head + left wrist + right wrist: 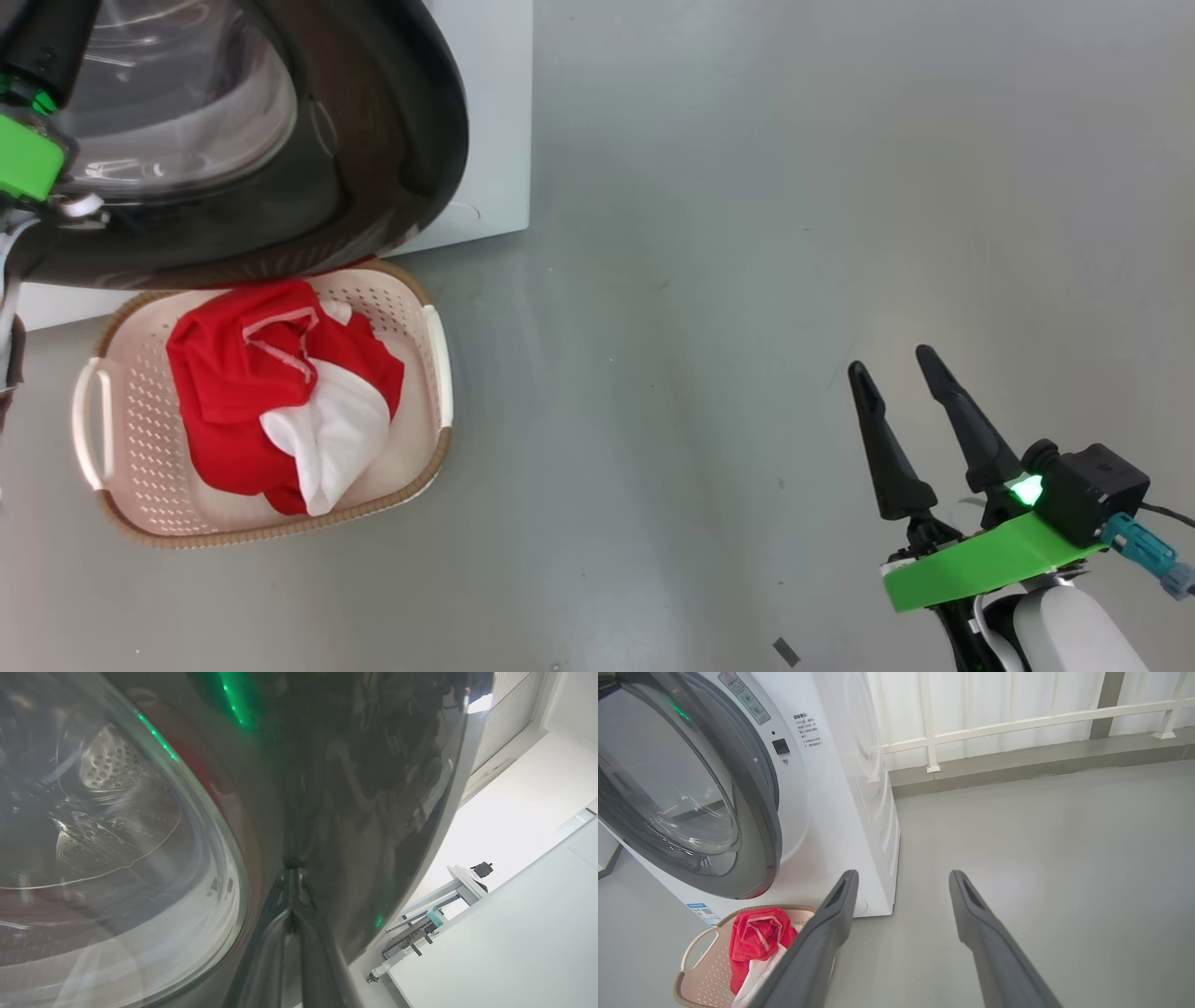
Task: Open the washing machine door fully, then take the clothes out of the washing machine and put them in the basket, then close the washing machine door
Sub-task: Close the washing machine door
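Observation:
The washing machine door (373, 140) with its glossy black rim stands a little off the front of the white washing machine (840, 788), above the basket. My left gripper (292, 870) is shut, its tips against the door's black rim (350, 788) beside the glass window; the steel drum (107, 765) shows through the glass. The red and white clothes (252, 373) lie in the cream basket (121, 392) on the floor in front of the machine. My right gripper (889, 361) hangs open and holds nothing, well to the right of the basket (698, 970).
Grey floor stretches to the right of the machine. A white railing (1017, 723) runs along the back wall. A small dark scrap (786, 651) lies on the floor near my right arm. A white metal frame (444, 896) stands beyond the door's edge.

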`<state>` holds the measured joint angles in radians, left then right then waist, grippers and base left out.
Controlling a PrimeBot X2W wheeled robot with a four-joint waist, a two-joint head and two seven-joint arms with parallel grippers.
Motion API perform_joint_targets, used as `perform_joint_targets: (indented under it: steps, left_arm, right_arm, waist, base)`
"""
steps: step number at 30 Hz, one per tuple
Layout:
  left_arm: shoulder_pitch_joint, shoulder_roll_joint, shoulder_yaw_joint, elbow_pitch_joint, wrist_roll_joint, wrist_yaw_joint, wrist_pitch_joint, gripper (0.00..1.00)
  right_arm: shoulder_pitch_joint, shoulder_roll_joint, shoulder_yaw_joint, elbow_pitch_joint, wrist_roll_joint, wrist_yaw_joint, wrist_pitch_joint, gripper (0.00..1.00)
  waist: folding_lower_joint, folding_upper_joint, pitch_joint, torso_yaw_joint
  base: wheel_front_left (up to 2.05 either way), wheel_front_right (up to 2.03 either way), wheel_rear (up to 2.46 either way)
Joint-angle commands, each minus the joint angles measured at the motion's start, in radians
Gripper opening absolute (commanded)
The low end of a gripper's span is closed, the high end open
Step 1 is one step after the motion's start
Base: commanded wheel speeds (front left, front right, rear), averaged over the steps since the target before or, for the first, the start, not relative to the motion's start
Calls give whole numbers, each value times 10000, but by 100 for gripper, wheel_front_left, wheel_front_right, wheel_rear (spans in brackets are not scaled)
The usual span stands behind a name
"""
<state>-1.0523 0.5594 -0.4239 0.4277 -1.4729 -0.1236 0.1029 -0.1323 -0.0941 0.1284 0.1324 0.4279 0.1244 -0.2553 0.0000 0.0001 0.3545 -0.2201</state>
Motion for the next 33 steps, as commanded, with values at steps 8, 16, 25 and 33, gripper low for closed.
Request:
perform_joint_targets:
  steps: [8,16,25,33]
  left_arm:
    - [242,722,17,-556,-576,-71,-73,0]
    - [1649,859,59,-1066,-972,-71,-414,45]
    - [3762,531,130,-1850,-1174,-71,-1179,100]
    - [5602,211,-62,-2365,-1009,-71,-1893,100]
  right_arm:
    - [-175,-181,87,-208,-138,63,-65,100]
    - [121,-343,66,-154,-128,63,-65,100]
    - [577,-554,2,-99,-101,63,-65,100]
    - [973,-722,-74,-106,-70,63,-65,100]
  waist:
    - [0,-1,-376,395]
    - [0,-1,-971,744]
    - [0,-1,-1710,1281]
    - [0,-1,-2168,1846]
  base:
    - [0,0,0]
    - [0,0,0]
    - [0,0,0]
    - [0,0,0]
